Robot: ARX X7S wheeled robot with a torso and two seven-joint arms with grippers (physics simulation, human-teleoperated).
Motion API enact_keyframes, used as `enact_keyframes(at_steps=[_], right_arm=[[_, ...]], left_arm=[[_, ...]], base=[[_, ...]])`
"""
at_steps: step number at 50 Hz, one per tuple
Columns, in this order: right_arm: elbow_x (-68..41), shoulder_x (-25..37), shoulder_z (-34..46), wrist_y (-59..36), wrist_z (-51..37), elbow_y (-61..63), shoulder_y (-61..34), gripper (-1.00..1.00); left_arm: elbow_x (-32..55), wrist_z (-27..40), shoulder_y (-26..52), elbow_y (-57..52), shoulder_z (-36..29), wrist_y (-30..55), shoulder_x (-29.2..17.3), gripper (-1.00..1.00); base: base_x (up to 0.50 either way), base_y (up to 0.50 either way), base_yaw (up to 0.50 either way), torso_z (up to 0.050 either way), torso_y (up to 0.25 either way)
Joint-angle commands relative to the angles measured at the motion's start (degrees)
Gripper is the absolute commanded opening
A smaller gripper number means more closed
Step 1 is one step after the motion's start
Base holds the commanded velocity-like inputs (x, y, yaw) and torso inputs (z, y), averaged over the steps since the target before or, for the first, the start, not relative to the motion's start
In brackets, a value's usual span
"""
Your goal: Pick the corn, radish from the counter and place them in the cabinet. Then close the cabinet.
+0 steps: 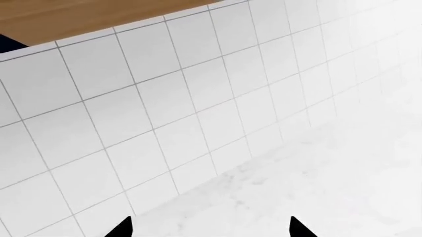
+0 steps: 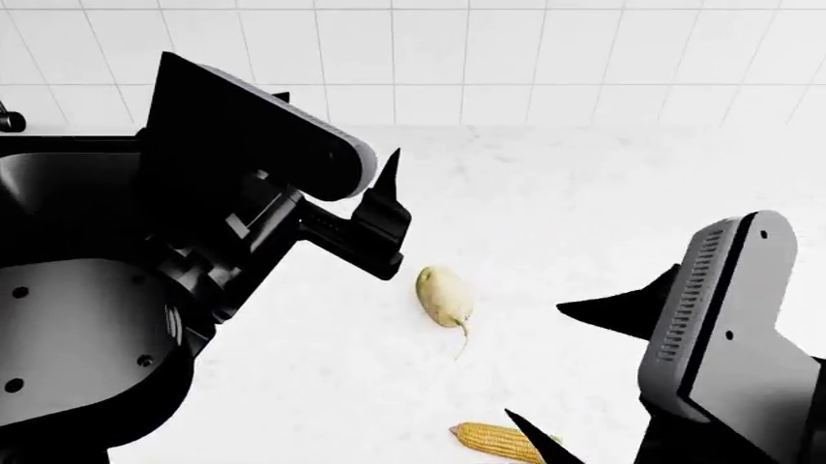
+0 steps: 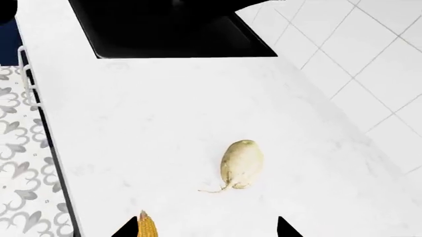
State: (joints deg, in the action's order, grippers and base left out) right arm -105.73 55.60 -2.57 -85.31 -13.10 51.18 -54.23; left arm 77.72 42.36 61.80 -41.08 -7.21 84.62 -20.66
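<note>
Both end effectors hang above the bench (image 2: 581,193) with fingers spread, holding nothing: the left end effector (image 1: 211,229) faces the tiled wall (image 1: 165,98), the right end effector (image 3: 207,229) looks down on the produce. Radish (image 2: 443,295) lies mid-bench, apart from the corn (image 2: 497,442) at the front edge. Black sink (image 3: 165,29) occupies the bench's left end.

radish (image 3: 241,164) on the white counter (image 3: 145,133), corn (image 3: 147,227) tip nearby, black sink (image 3: 165,29) beyond
</note>
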Motion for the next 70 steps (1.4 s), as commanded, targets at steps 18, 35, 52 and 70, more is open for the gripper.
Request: enact_keyframes(at_steps=[18, 35, 52, 70], right_arm=[[3.15, 0.11, 24.52, -3.24, -1.76, -4.09, -8.51, 1.0], [16.71, -1.18, 37.31, -2.27, 1.54, -4.88, -6.58, 1.0], [27.62, -2.89, 43.36, 0.86, 5.97, -6.02, -3.53, 1.0], [27.57, -1.45, 44.5, 2.68, 5.52, -5.87, -3.96, -1.0]], left_arm=[[1.65, 2.03, 0.53, 0.38, -2.06, -2.75, -1.97, 1.0], [0.93, 1.51, 0.15, 0.51, -2.8, -5.03, -3.24, 1.0], [0.16, 0.87, -0.65, 0.31, -3.65, -6.88, -4.32, 1.0], [0.5, 0.83, -1.13, 0.37, -4.49, -8.26, -4.81, 1.0]], base=[[0.0, 0.0, 0.0, 0.0, 0.0], [0.0, 0.0, 0.0, 0.0, 0.0], [0.0, 0.0, 0.0, 0.0, 0.0], [0.0, 0.0, 0.01, 0.0, 0.0]])
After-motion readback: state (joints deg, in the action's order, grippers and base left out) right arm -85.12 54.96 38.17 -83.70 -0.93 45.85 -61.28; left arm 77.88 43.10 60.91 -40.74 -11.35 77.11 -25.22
